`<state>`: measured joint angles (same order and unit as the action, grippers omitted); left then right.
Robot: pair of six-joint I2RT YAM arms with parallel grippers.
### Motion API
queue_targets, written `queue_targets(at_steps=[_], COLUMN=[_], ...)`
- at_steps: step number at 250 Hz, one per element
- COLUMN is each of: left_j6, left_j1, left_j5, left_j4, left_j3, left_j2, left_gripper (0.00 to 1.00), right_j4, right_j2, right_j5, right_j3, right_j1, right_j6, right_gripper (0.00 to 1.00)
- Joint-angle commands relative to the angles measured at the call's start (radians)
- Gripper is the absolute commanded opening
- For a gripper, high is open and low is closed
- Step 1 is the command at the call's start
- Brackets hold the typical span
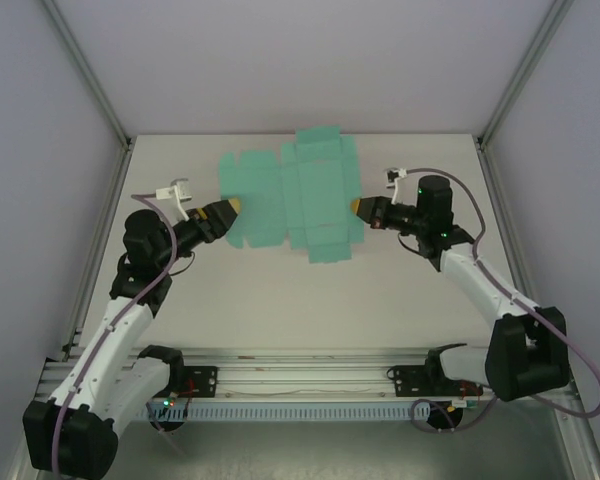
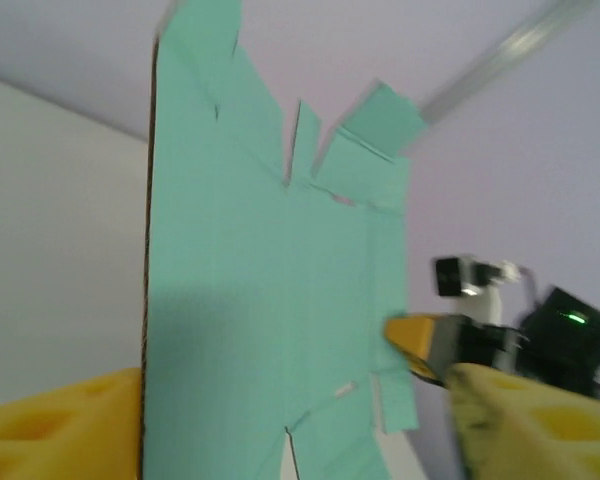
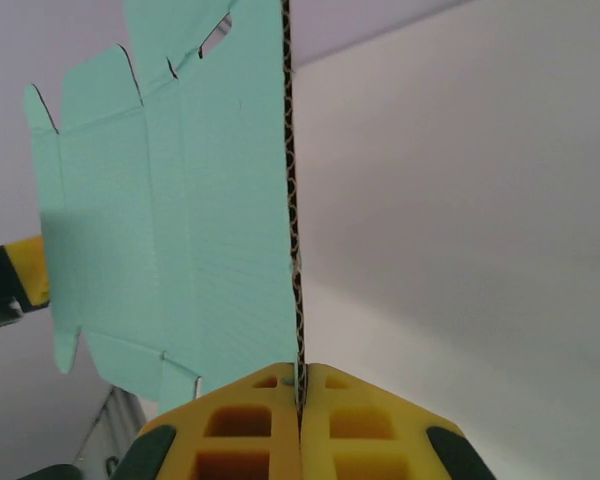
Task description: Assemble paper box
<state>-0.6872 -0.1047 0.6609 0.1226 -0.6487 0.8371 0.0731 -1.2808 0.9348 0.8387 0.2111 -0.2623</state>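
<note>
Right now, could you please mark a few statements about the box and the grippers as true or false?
1. The box is a flat, unfolded sheet. True.
2. The right gripper is shut on its edge. True.
3. The left gripper is shut. False: its fingers stand wide apart.
4. The box sits at the near edge of the table. False: it is over the far half, between the two grippers.

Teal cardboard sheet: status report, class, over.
Right gripper shut on edge of flat teal die-cut cardboard sheet. Left gripper open at opposite side. Sheet unfolded. No obstruction seen.
</note>
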Motion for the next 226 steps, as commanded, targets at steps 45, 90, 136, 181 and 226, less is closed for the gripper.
queue_targets(at_steps=[45, 90, 136, 181, 226], left_j6=[0.129, 0.122, 0.095, 0.076, 0.032], left_j1=[0.002, -0.001, -0.062, -0.165, -0.19], left_j5=[-0.333, -0.15, -0.007, 0.031, 0.097], left_j4=[-0.342, -0.2, -0.046, 0.058, 0.157], left_j3=[-0.043, -0.023, -0.072, -0.2, -0.356], left_j2=[0.04, 0.143, 0.307, 0.488, 0.72], left_gripper=[1.0, 1.0, 1.0, 1.0, 1.0], right_j4=[-0.26, -0.302, -0.276, -0.19, -0.148], right_j2=[-0.217, -0.3, -0.326, -0.313, -0.292], right_j5=[-0.298, -0.513, -0.697, -0.755, -0.7], right_j3=[0.063, 0.13, 0.168, 0.143, 0.111], right_j1=[0.083, 0.17, 0.255, 0.299, 0.318], right_j6=[0.265, 0.392, 0.472, 0.503, 0.518], right_gripper=[0.0, 0.01, 0.02, 0.02, 0.03])
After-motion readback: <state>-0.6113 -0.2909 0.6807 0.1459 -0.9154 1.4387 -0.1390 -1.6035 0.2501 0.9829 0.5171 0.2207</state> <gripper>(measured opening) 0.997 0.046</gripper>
